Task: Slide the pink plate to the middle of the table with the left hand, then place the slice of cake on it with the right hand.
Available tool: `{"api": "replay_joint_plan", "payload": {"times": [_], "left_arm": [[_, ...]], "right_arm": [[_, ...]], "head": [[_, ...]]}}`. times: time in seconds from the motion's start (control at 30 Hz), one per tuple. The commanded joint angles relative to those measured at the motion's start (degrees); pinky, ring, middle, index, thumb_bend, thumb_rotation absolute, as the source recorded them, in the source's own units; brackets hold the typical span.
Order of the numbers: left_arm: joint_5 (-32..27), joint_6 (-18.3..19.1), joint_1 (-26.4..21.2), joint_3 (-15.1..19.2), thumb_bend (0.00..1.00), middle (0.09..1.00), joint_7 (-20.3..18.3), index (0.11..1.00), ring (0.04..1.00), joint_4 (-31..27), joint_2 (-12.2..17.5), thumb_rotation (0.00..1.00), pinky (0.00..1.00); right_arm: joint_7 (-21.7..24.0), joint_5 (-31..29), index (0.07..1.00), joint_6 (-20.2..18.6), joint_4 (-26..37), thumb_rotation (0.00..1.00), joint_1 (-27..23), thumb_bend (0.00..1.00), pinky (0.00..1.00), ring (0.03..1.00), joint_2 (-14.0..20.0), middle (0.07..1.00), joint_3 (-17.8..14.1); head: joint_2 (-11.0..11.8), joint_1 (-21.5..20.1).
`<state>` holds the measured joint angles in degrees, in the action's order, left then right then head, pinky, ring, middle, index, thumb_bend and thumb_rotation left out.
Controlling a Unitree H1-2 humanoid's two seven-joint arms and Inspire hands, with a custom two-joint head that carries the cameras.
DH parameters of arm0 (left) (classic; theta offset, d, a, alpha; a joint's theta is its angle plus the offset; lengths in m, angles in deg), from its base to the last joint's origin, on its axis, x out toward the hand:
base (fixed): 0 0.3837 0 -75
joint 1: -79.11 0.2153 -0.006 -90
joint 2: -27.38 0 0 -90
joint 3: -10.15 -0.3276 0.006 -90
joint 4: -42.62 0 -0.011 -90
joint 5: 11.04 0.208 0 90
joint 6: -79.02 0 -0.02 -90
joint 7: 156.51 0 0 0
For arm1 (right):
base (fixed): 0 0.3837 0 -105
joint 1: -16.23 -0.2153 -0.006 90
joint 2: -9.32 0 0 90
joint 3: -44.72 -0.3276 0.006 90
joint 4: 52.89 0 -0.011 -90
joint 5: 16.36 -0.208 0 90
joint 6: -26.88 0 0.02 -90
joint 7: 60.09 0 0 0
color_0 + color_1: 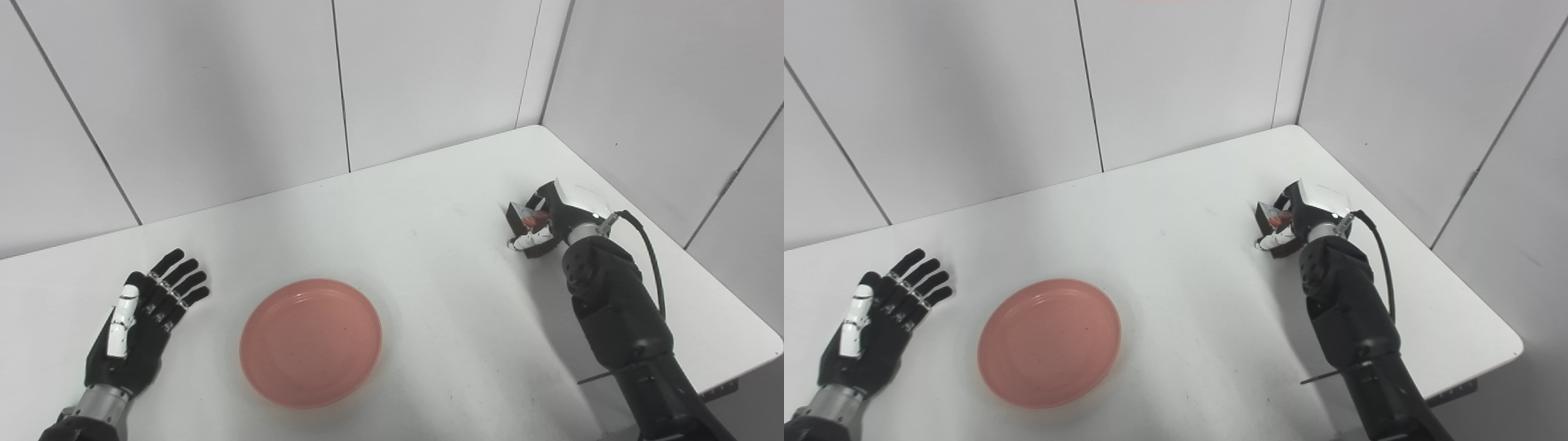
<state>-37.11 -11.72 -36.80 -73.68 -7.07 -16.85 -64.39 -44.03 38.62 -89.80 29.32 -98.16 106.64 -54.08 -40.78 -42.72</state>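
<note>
The right hand [547,222] pinches the cake [525,220] far from the plate [311,342], which sits mid tabletop [429,202] beside the flat, spread, empty left hand [142,312], so a weak pinch could let the soft cake tip or drop on the way.

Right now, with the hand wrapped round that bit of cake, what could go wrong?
1. The right hand seems to close on the slice of cake from the side; a soft slice could squash or slip out when lifted.
2. The pink plate lies well away to the left, so the cake could drop on the white table on the way.
3. The left hand rests open beside the plate; it could nudge it.
</note>
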Motion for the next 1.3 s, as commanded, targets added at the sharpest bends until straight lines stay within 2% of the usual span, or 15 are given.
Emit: {"api": "replay_joint_plan", "payload": {"times": [0.0, 0.07, 0.27, 0.37, 0.47, 0.53, 0.57, 0.6, 0.63, 0.7, 0.87, 1.03, 1.27], "left_arm": [[1.4, 3.5, 6.5, -0.2, 0.55, 0.825, 0.9, 0.805, 0.812, 3.9, 0.2, 0.86, 0.78], [1.5, 3.4, 6.8, -0.4, 0.54, 0.824, 1.0, 0.805, 0.811, 3.3, -0.1, 0.86, 0.78], [1.8, 4.4, 8.3, -0.8, 0.52, 0.813, 2.8, 0.796, 0.806, -0.6, -1.7, 0.88, 0.78], [2.1, 5.0, 9.0, -1.4, 0.51, 0.821, 3.6, 0.804, 0.81, -2.8, -2.6, 0.89, 0.78], [2.4, 5.1, 9.8, -2.1, 0.5, 0.832, 4.4, 0.816, 0.816, -5.1, -3.8, 0.9, 0.79], [2.8, 6.1, 10.4, -2.7, 0.49, 0.841, 5.8, 0.826, 0.825, -7.4, -4.8, 0.9, 0.8], [3.0, 6.6, 10.7, -3.0, 0.49, 0.847, 6.5, 0.832, 0.831, -8.5, -5.3, 0.91, 0.8], [3.4, 7.3, 11.1, -3.3, 0.49, 0.848, 7.6, 0.833, 0.832, -9.9, -5.9, 0.91, 0.8], [3.7, 7.8, 11.3, -3.5, 0.48, 0.852, 8.4, 0.836, 0.837, -10.8, -6.3, 0.92, 0.81], [4.9, 9.5, 12.0, -4.4, 0.48, 0.861, 10.7, 0.843, 0.847, -13.7, -7.6, 0.95, 0.82], [6.9, 13.1, 13.2, -6.4, 0.45, 0.878, 15.1, 0.856, 0.869, -19.4, -10.1, 1.0, 0.86], [8.8, 16.3, 13.5, -7.9, 0.43, 0.888, 18.4, 0.871, 0.884, -22.9, -12.3, 1.0, 0.88], [10.9, 18.1, 13.2, -9.4, 0.42, 0.891, 21.2, 0.874, 0.886, -24.8, -14.8, 1.0, 0.88]], "right_arm": [[0.5, 0.0, 0.52, -0.2, 3.6, 0.0, -0.5, 0.52, 0.29, 0.37, 1.7, 0.445, 0.0], [1.7, -0.1, 0.516, -0.2, 6.9, 0.0, -0.1, 0.53, 0.3, 0.379, 1.5, 0.452, -0.5], [6.0, -0.2, 0.523, -0.2, 19.4, 0.0, -0.1, 0.52, 0.32, 0.405, 2.0, 0.449, 1.6], [9.3, 0.9, 0.533, -0.2, 24.2, 0.0, -1.6, 0.52, 0.31, 0.397, 0.5, 0.435, 2.3], [10.1, -1.6, 0.544, -0.1, 27.4, 0.0, -2.5, 0.52, 0.3, 0.376, -0.7, 0.431, 4.4], [10.9, -1.1, 0.52, -0.1, 28.4, 0.0, -3.2, 0.52, 0.33, 0.422, -1.3, 0.451, 6.5], [11.4, -1.0, 0.521, -0.1, 28.8, 0.0, -3.6, 0.52, 0.33, 0.418, -1.6, 0.435, 7.4], [11.9, -1.3, 0.522, -0.1, 29.1, 0.0, -4.0, 0.52, 0.32, 0.414, -1.9, 0.433, 8.6], [12.2, -1.5, 0.528, -0.1, 29.3, 0.0, -4.3, 0.52, 0.3, 0.381, -2.1, 0.424, 9.4], [13.3, -1.7, 0.535, 0.1, 29.5, 0.0, -5.1, 0.52, 0.27, 0.352, -2.8, 0.42, 11.8], [14.5, -2.8, 0.54, 0.6, 29.4, 0.0, -6.0, 0.52, 0.28, 0.36, -4.2, 0.435, 15.9], [14.7, -4.8, 0.541, 1.8, 28.5, 0.0, -6.8, 0.52, 0.28, 0.368, -5.6, 0.433, 20.2], [14.7, -4.9, 0.536, 2.4, 27.3, 0.0, -6.8, 0.52, 0.28, 0.356, -7.7, 0.422, 25.9]], "head": [[0.0, 0.1], [0.0, 0.9], [-0.5, 5.1], [-0.8, 7.3], [-1.2, 10.2], [-1.8, 12.9], [-1.8, 12.9], [-2.2, 15.0], [-2.2, 15.0], [-2.8, 18.5], [-3.8, 23.8], [-4.9, 29.4], [-6.2, 34.1]]}}
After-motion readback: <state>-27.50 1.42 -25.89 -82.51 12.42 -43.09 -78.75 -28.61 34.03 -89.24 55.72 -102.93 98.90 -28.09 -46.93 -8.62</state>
